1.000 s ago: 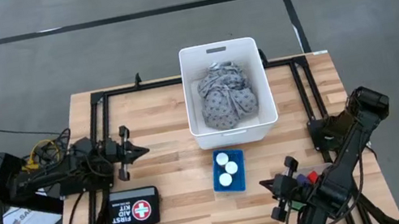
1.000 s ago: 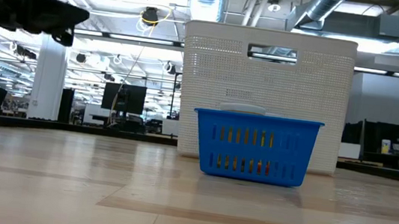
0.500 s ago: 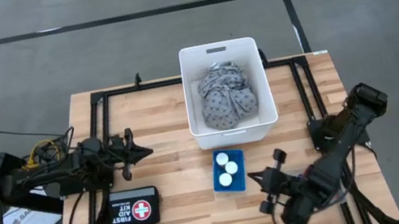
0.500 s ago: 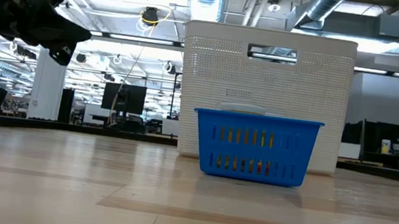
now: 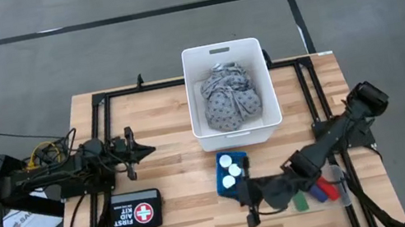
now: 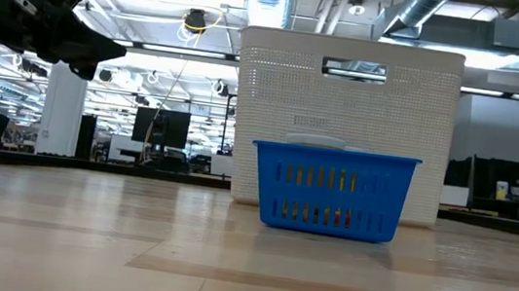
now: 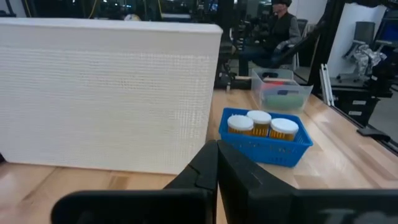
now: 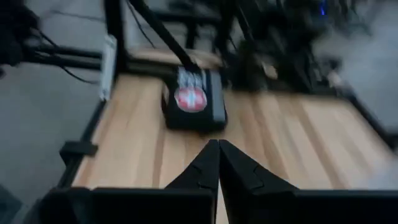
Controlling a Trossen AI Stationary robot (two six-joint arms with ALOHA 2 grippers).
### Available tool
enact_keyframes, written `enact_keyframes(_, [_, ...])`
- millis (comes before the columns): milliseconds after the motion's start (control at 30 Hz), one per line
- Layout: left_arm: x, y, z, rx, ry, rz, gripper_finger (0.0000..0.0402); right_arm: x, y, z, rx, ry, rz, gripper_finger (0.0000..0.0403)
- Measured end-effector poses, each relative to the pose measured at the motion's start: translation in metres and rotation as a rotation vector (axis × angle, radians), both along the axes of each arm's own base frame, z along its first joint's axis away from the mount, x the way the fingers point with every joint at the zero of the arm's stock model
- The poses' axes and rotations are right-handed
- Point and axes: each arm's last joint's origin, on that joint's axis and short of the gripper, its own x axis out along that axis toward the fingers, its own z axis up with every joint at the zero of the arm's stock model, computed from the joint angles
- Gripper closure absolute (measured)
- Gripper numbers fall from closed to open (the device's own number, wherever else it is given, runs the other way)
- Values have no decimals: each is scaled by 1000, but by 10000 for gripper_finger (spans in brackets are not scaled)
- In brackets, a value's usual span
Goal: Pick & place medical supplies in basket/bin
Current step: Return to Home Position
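Note:
A white bin (image 5: 237, 128) at the table's far middle holds the grey patterned cloth (image 5: 229, 100). In front of it stands a small blue basket (image 5: 220, 179) with three white-capped orange pill bottles (image 7: 258, 123). Green, blue and red stick pieces (image 5: 321, 191) lie in a clear tray near the right front corner. My right gripper (image 5: 242, 197) hangs shut above the table just near-side of the basket, pointing toward the table's left, with nothing in it. My left gripper (image 5: 144, 149) is shut and level at the left, pointing at the bin (image 7: 106, 93).
A black first aid kit (image 5: 136, 213) lies at the near left, straight ahead of my right gripper (image 8: 217, 155). Black frame rails run along the table's left and right sides. Bare wood lies between the kit and the blue basket (image 6: 332, 193).
My right gripper has swung from the near right corner toward the table's left, rising and rolling as it went, and now hangs by the blue basket. The tray with the coloured pieces, covered by the arm before, now shows. My left gripper has dipped a little.

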Motion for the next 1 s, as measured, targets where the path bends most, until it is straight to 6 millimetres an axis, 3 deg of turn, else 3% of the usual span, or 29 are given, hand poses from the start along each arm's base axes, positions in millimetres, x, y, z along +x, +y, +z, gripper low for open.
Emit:
enact_keyframes(133, [0,0,1,1,-11,0,402,10,-6,9,-70,-68,86,400])
enact_keyframes(267, [0,0,1,1,-12,1,402,15,-12,5,-48,-41,174,401])
enact_keyframes(433, [0,0,1,1,-12,1,402,12,-22,-38,19,23,225,402])
enact_keyframes(533, [0,0,1,2,-13,1,402,5,-35,-59,75,-24,250,402])
enact_keyframes(667, [0,0,1,1,-14,2,402,-18,-58,-80,113,-67,260,402])
enact_keyframes(833, [0,0,1,1,-15,1,402,-58,-83,-88,172,-135,270,402])
enact_keyframes(1000, [0,0,1,1,-14,2,402,-99,-87,-102,255,-110,302,402])
